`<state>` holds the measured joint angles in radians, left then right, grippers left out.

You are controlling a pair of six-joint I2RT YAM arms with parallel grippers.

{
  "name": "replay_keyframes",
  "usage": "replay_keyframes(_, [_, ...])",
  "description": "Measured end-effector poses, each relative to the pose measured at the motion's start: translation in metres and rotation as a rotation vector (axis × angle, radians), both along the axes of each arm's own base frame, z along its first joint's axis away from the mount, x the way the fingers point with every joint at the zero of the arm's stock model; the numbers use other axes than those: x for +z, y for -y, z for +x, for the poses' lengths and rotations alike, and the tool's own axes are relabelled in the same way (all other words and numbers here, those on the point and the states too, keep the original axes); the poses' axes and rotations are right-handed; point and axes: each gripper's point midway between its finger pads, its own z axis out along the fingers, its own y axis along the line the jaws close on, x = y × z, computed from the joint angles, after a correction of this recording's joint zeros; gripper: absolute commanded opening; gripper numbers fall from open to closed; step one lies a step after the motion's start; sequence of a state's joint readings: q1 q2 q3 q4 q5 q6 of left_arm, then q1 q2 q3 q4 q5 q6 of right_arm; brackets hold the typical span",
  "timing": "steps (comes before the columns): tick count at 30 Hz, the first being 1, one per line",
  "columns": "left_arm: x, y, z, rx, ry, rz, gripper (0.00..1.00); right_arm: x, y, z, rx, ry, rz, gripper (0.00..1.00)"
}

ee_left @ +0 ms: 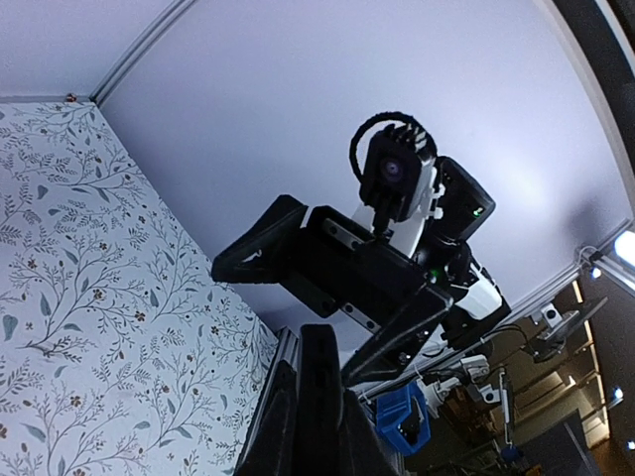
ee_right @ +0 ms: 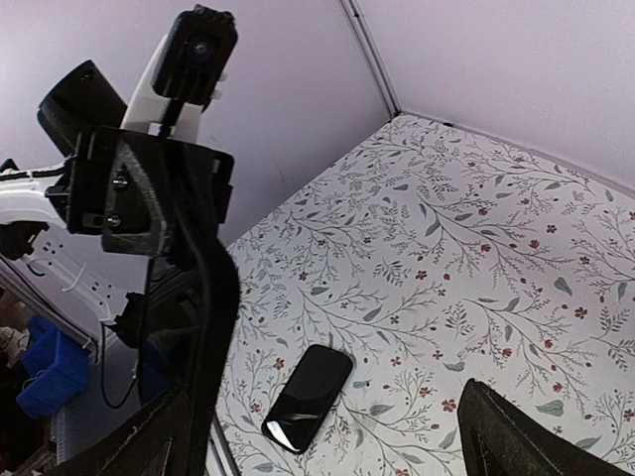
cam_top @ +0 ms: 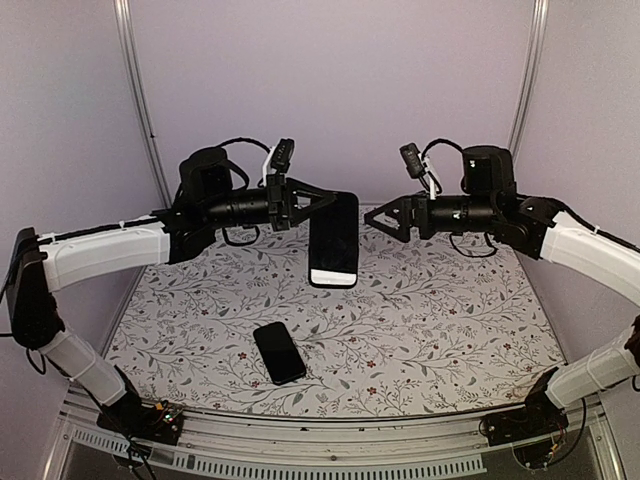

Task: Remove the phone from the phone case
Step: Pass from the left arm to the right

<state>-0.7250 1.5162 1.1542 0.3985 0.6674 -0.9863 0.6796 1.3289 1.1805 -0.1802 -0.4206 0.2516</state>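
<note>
The left gripper [cam_top: 325, 200] held a black phone in the air above the floral tabletop [cam_top: 450, 320], its jaws clamped on the phone's upper end so that the phone hung lengthwise, a pale strip showing along its lower edge. The right gripper [cam_top: 385, 220] hovered just beside the phone on the opposite side, not touching it, with its jaws spread wide apart. Another dark, phone-like thing lay flat on the tabletop, glossy dark face up, nearer the arm bases and well apart from both grippers.
</note>
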Motion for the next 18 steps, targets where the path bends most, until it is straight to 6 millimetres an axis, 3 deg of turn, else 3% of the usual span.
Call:
replay_keyframes(5, [-0.003, 0.012, 0.003, -0.056, 0.038, 0.013, 0.0, 0.017, 0.008, -0.025, 0.133, -0.078, 0.078, 0.92])
replay_keyframes(13, [-0.001, 0.02, -0.018, -0.19, 0.097, 0.013, 0.0, 0.036, 0.008, -0.054, 0.3, -0.172, 0.146, 0.78])
replay_keyframes(18, [0.006, 0.028, -0.034, -0.251, 0.125, 0.0, 0.0, 0.042, 0.003, -0.056, 0.344, -0.203, 0.155, 0.66])
